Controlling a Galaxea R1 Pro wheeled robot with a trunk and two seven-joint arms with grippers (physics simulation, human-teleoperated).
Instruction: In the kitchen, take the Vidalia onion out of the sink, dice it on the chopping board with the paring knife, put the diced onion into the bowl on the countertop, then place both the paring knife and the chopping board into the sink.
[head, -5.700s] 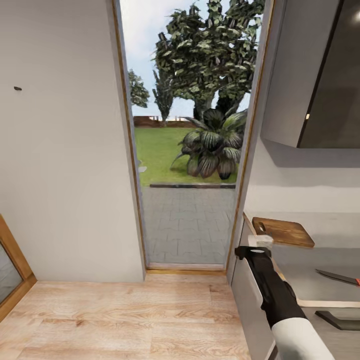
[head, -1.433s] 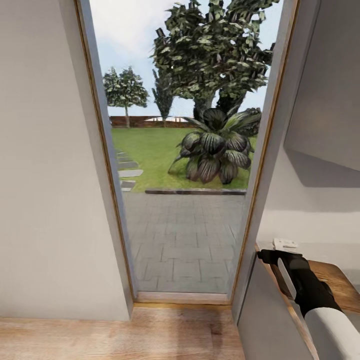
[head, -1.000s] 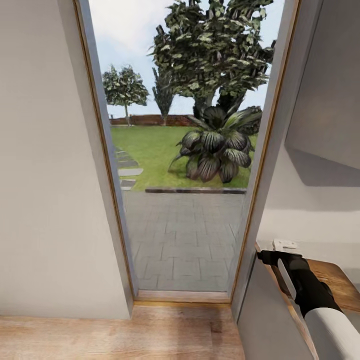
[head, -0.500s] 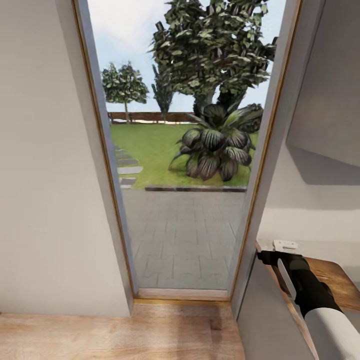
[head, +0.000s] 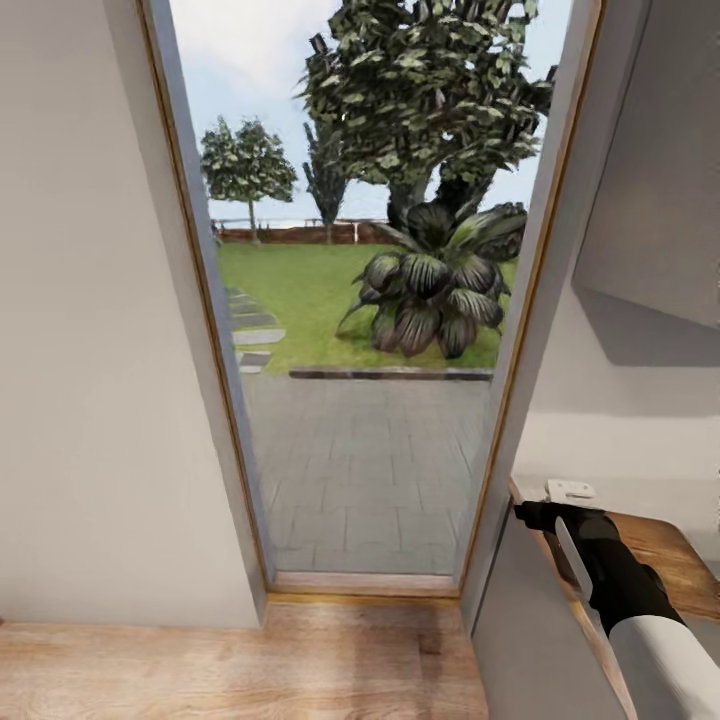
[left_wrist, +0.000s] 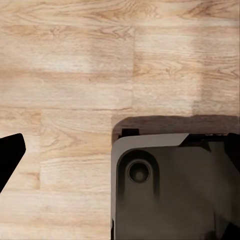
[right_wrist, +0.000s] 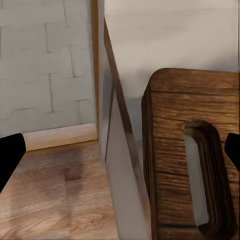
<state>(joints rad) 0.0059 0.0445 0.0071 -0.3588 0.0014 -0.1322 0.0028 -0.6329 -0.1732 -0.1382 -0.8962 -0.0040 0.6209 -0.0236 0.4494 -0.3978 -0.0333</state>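
The chopping board (head: 668, 562) lies on the bench (head: 625, 488) at the lower right of the head view, at the bench end next to the open doorway (head: 370, 300). In the right wrist view I see the same board (right_wrist: 172, 150) close under my right tool, with its long handle slot (right_wrist: 202, 175) and its rounded corner near the bench edge. Nothing lies on the part of the board that I can see. The onion, the paring knife, the bowl and the sink are not before me now, so I cannot tell whether any step is finished; I judge that the task is at an early stage, or that I am between steps and must turn toward the kitchen.

My right arm (head: 625, 590) reaches forward over the near corner of the board, and my right tool (head: 545, 513) is at the bench end. In the wrist view its two finger tips stand far apart at the picture sides with nothing between them, so it is spread wide and holds nothing. My left tool points down at the wood floor (left_wrist: 75, 75), over a dark part of my own base (left_wrist: 170, 185). Two dark finger tips are visible, far apart at the picture sides, so this tool is spread wide.
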